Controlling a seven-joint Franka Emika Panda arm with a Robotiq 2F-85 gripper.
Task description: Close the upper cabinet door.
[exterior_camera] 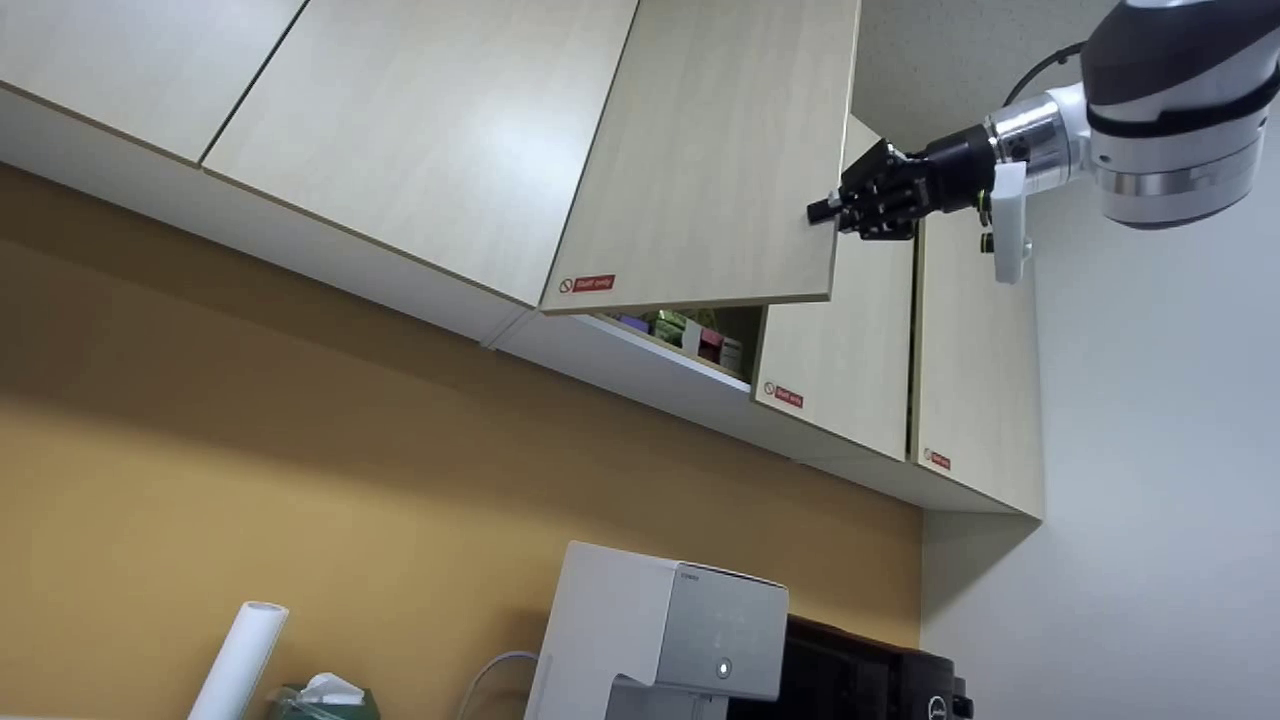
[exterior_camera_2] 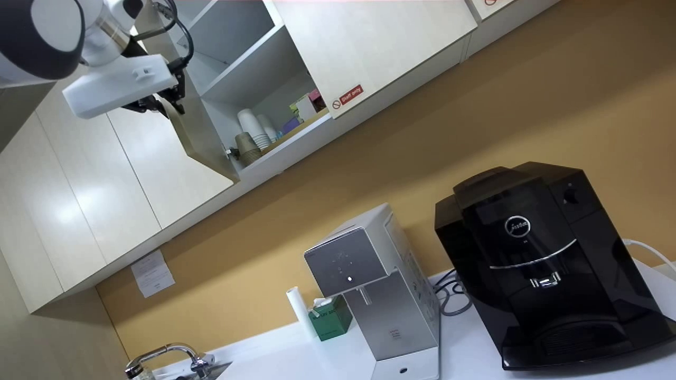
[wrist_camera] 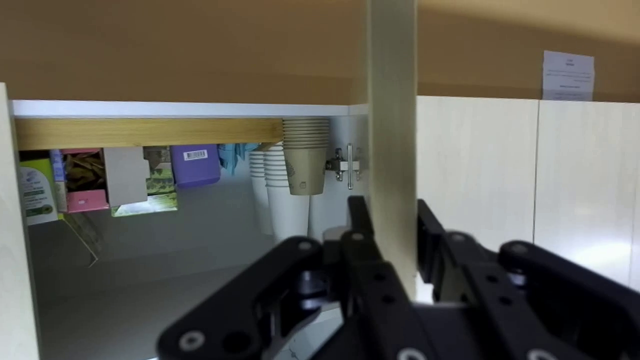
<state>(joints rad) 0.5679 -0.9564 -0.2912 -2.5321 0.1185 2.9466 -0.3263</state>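
The upper cabinet door point(exterior_camera: 715, 150) stands swung out at its cabinet's point(exterior_camera_2: 259, 74) left side, near edge pinched by the tool point(wrist_camera: 392, 207), closed to panel thickness; stiff, smooth-looking, likely moderately heavy, it should swing easiest from that free edge

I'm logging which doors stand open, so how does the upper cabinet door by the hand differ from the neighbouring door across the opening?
The upper cabinet door stands open at an angle, while the neighbouring door appears shut. The hand holds the upper cabinet door by its edge, but not the neighbouring door. Both are pale wood-grain panels with a red-and-white sticker at a lower corner and no visible handle.
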